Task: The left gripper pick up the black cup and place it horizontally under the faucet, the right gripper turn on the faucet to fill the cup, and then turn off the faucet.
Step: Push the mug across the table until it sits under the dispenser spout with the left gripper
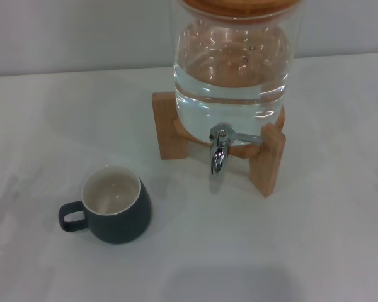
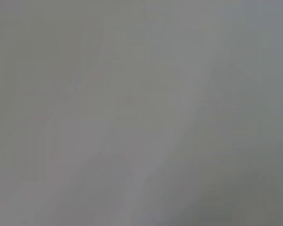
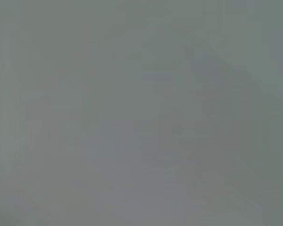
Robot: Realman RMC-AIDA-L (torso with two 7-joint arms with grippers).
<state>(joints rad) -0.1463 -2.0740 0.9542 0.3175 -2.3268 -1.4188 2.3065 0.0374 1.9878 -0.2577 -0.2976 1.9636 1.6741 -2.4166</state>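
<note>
The black cup stands upright on the white table, near left of the jar, its cream inside empty and its loop handle pointing left. The chrome faucet hangs from the front of the clear glass jar, spout pointing down, its thin lever pointing right. The cup is apart from the faucet, to its lower left. Neither gripper shows in any view. Both wrist views show only a plain grey surface.
The jar holds water and sits on a wooden cross stand at the back centre of the white table. A wooden lid tops the jar. A pale wall stands behind.
</note>
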